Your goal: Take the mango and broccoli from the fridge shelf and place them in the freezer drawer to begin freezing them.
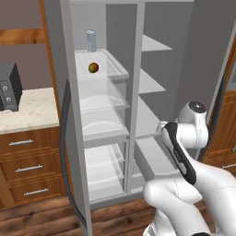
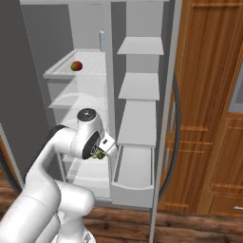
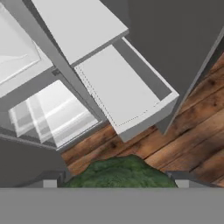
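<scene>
The broccoli point(image 3: 119, 173) sits clamped between the jaws of the gripper point(image 3: 116, 179); the freezer drawer point(image 3: 120, 94) lies open at twelve o'clock.

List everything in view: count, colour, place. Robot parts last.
mango: 1, red-orange and green, on the fridge shelf, left compartment.
broccoli: 1, dark green, held between the fingers, above the wood floor.
bottle: 1, pale blue-grey, back of the fridge shelf.
freezer drawer: 1, light grey, pulled open at the bottom of the right compartment.
clear bins: several, translucent, below the fridge shelf.
grey shelves: three, right compartment.
gripper: 1, shut on the broccoli.
</scene>
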